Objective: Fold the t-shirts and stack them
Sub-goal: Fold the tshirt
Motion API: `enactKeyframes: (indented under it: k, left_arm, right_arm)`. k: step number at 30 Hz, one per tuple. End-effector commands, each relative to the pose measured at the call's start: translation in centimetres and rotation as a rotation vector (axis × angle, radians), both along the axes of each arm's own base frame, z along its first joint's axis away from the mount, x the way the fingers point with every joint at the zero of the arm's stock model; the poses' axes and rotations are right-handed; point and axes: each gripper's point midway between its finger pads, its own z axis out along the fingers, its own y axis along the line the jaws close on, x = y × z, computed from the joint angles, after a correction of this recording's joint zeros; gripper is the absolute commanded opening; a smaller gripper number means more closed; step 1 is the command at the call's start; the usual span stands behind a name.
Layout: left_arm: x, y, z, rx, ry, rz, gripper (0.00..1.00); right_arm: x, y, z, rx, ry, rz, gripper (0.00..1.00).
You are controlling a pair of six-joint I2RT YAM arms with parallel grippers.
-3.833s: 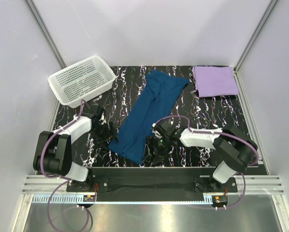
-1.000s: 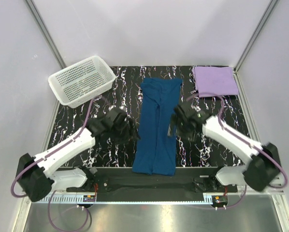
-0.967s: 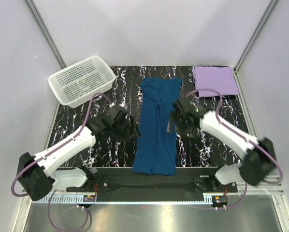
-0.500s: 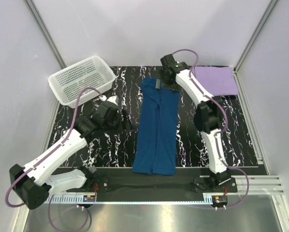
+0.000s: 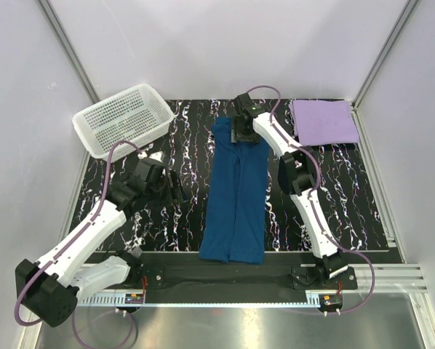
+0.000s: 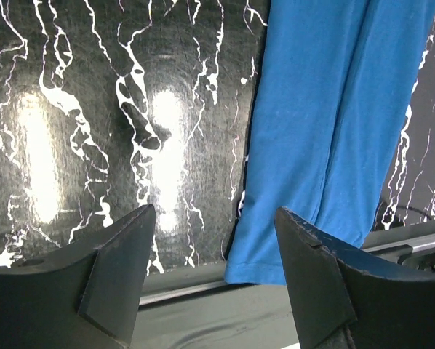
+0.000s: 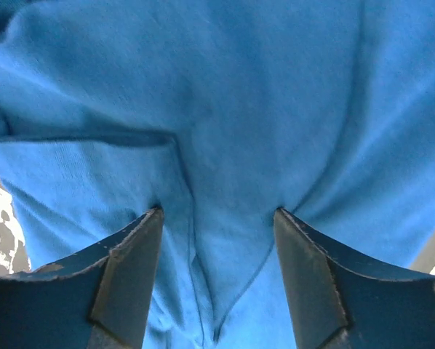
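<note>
At the top centre of the overhead view, the right gripper stands with its jaws apart, tips pressed onto the far end of the dark teal-blue cloth t-shirt. That shirt lies as a long folded strip down the middle of the black white-veined table. Cloth wrinkles up between the fingers but does not look pinched yet. Soft, light and limp, the shirt would likely sag and fall open if lifted by one point, so I judge the far edge near both corners the best hold, with all layers taken together. The left gripper, jaws apart and empty, hovers over bare table near the strip's left edge. The plain pale lavender t-shirt lies folded at upper right, well apart.
</note>
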Motion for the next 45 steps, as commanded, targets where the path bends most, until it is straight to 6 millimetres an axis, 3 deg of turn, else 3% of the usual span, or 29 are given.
enactKeyframes:
  k: [1, 3, 8, 12, 14, 17, 18, 20, 21, 24, 26, 27, 28, 29, 30, 31, 32, 33, 35, 36, 38, 39, 40, 42, 44, 45]
  left_arm:
    - [0.9, -0.7, -0.2, -0.036, -0.024, -0.035, 0.72]
    - [1.2, -0.5, -0.9, -0.032, -0.016, -0.027, 0.72]
    - [2.2, 0.3, -2.2, -0.046, 0.003, 0.003, 0.72]
    - [3.2, 0.1, -3.4, -0.064, 0.037, 0.004, 0.72]
    - [3.6, -0.4, -3.7, -0.078, 0.052, -0.002, 0.72]
    - [4.1, -1.7, -3.5, -0.129, 0.064, -0.036, 0.75]
    - [4.2, -2.0, -3.4, -0.144, 0.065, -0.045, 0.77]
    - [4.2, -2.6, -4.0, -0.164, 0.092, -0.052, 0.77]
    - [3.9, -3.0, -4.1, -0.181, 0.113, -0.065, 0.77]
    - [2.7, -3.7, -5.1, -0.198, 0.165, -0.086, 0.78]
    - [1.5, -4.9, -5.5, -0.196, 0.193, -0.125, 0.78]
    - [0.7, -5.2, -6.0, -0.192, 0.219, -0.131, 0.78]
    - [0.1, -5.4, -6.4, -0.195, 0.241, -0.133, 0.79]
    - [-0.7, -6.4, -6.3, -0.230, 0.260, -0.136, 0.79]
    - [-1.5, -6.5, -6.8, -0.244, 0.281, -0.131, 0.80]
    - [-2.2, -6.9, -6.9, -0.254, 0.293, -0.132, 0.80]
    - [-2.3, -7.2, -6.8, -0.275, 0.302, -0.107, 0.80]
    - [-3.0, -7.3, -7.0, -0.284, 0.311, -0.102, 0.81]
    - [-3.5, -7.4, -7.3, -0.319, 0.332, -0.058, 0.81]
    - [-3.6, -7.5, -7.2, -0.328, 0.336, -0.044, 0.81]
    - [-4.0, -7.5, -7.3, -0.340, 0.341, -0.014, 0.81]
    - [-4.1, -7.4, -7.4, -0.337, 0.342, -0.002, 0.81]
    - [-4.3, -7.4, -7.6, -0.331, 0.345, 0.005, 0.81]
    - [-4.8, -7.2, -8.0, -0.337, 0.358, 0.042, 0.81]
    - [-5.6, -7.4, -8.5, -0.355, 0.381, 0.066, 0.80]
    - [-6.0, -7.6, -8.7, -0.357, 0.393, 0.068, 0.80]
  right_arm:
    - [1.1, 1.1, -1.9, -0.048, -0.040, 0.066, 0.71]
    - [1.4, 1.1, -4.0, -0.064, -0.031, 0.075, 0.72]
    - [5.1, 3.6, -3.3, 0.018, -0.170, 0.100, 0.72]
    - [8.9, 5.2, 0.8, 0.212, -0.313, 0.045, 0.68]
    - [9.5, 5.5, 2.2, 0.253, -0.343, 0.041, 0.68]
    - [9.8, 5.7, 5.9, 0.317, -0.378, 0.048, 0.77]
    - [9.6, 5.6, 8.6, 0.341, -0.400, 0.049, 0.79]
    - [8.5, 5.0, 10.6, 0.344, -0.378, 0.046, 0.81]
    - [7.8, 4.5, 14.1, 0.346, -0.410, 0.050, 0.83]
    - [4.8, 2.6, 15.9, 0.301, -0.338, 0.062, 0.91]
    - [1.3, 1.4, 17.2, 0.289, -0.248, 0.082, 1.00]
    - [-0.4, 0.8, 19.4, 0.288, -0.247, 0.095, 1.00]
    - [-2.9, -0.2, 17.2, 0.246, -0.139, 0.104, 1.00]
    - [-4.6, -0.4, 17.0, 0.248, -0.094, 0.125, 1.00]
    - [-6.7, -1.0, 19.4, 0.261, -0.109, 0.148, 1.00]
    - [-9.2, -1.8, 16.5, 0.233, -0.008, 0.154, 1.00]
    - [-10.7, -2.3, 16.5, 0.233, 0.008, 0.155, 1.00]
    - [-13.7, -3.1, 16.1, 0.246, 0.034, 0.157, 1.00]
    - [-16.7, -3.8, 15.6, 0.263, 0.068, 0.157, 1.00]
    - [-19.6, -4.9, 14.7, 0.261, 0.112, 0.135, 1.00]
    - [-22.0, -5.1, 13.9, 0.297, 0.134, 0.132, 1.00]
    - [-23.3, -5.4, 14.6, 0.324, 0.112, 0.128, 1.00]
    - [-25.2, -5.9, 12.4, 0.326, 0.164, 0.115, 1.00]
    - [-27.4, -6.1, 12.2, 0.364, 0.172, 0.096, 1.00]
    - [-29.9, -6.0, 10.4, 0.411, 0.233, 0.090, 0.99]
    - [-31.3, -6.2, 9.8, 0.436, 0.251, 0.073, 0.91]
